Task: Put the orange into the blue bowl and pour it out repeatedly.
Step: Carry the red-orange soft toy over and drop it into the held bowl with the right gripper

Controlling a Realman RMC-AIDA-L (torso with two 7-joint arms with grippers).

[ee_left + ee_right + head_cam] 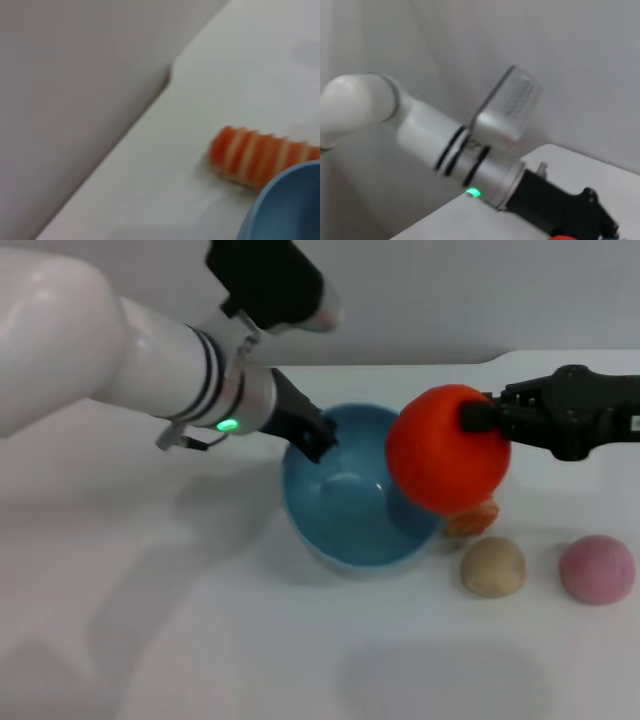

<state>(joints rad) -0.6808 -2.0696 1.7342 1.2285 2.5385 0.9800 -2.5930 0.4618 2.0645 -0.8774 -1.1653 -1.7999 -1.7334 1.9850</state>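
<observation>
Closest to the head camera is the left arm, its hand (pixel 318 436) clamped on the far-left rim of the blue bowl (pixel 345 502), which sits tipped on the worktop (pixel 200 640). The right hand (pixel 478 417) grips the orange (pixel 445 448), held just above the bowl's right edge. I'd say it's the loading step: next, release into the bowl. It's round, no real long axis.

Left wrist: striped loaf (pixel 255 157) beside the bowl rim.

Right wrist: the left arm, the worktop and a sliver of the orange show.
</observation>
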